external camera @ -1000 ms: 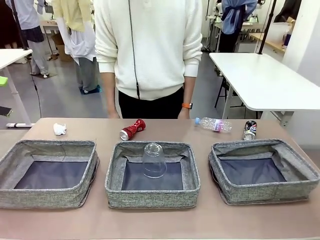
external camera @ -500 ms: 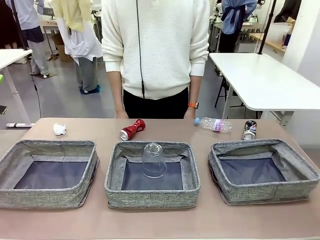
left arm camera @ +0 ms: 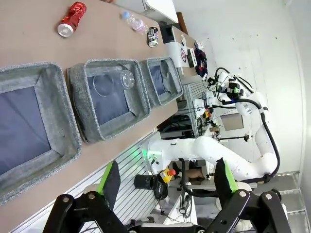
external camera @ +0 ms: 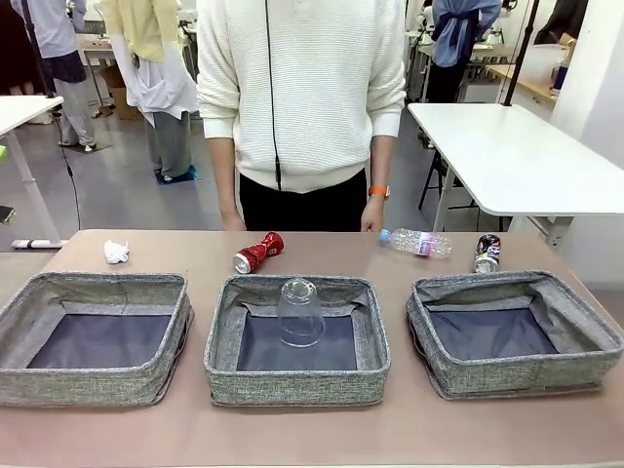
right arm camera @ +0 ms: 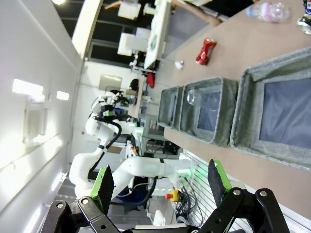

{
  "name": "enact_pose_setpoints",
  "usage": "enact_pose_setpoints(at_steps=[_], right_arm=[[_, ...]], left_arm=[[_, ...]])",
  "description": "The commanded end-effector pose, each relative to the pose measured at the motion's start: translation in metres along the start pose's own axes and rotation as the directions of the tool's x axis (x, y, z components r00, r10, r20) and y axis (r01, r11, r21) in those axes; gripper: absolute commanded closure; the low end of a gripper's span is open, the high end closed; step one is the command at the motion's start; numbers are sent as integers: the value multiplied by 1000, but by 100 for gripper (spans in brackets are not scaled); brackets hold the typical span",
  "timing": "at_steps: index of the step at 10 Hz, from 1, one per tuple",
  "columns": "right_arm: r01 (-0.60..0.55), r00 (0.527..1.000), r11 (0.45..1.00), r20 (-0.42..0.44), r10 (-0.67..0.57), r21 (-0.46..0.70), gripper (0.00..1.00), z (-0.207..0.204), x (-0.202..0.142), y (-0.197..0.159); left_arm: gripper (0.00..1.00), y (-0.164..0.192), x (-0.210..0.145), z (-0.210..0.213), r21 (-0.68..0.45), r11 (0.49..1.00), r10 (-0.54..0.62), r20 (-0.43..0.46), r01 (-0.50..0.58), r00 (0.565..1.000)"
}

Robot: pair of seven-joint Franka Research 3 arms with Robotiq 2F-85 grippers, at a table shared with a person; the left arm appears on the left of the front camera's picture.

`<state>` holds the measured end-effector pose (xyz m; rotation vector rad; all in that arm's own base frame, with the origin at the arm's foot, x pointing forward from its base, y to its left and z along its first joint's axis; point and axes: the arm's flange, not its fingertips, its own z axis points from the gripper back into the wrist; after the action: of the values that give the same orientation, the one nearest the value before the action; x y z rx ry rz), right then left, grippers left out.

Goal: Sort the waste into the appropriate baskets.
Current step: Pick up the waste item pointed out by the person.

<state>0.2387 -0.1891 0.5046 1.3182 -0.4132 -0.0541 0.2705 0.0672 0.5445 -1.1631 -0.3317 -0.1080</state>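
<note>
Only the person's hand [external camera: 371,216] has edged toward the bottle [external camera: 417,242], behind and right of the middle basket [external camera: 297,375]. A cup [external camera: 300,312] stands upended inside the basket. The red can [external camera: 258,253] lies slantwise just behind it, leftward. The left gripper [left arm camera: 166,177] and right gripper [right arm camera: 160,179] gape empty on its near side, and the left arm is probably nearer the can.

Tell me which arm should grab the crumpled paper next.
Left. The crumpled paper lies far left on the table, beyond the left basket, on that arm's side. The left gripper is open and empty.
</note>
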Motion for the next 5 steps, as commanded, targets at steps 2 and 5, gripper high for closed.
enact_pose_setpoints(at_steps=[2, 5], right_arm=[[-27, 1000, 1000, 0, 27, 9, 0, 0, 1, 1], [-27, 1000, 1000, 0, 27, 9, 0, 0, 1, 1]], left_arm=[[0, 0, -2, 3, -8, 1000, -8, -3, 8, 1000], [0, 0, -2, 3, -8, 1000, -8, -3, 8, 1000]])
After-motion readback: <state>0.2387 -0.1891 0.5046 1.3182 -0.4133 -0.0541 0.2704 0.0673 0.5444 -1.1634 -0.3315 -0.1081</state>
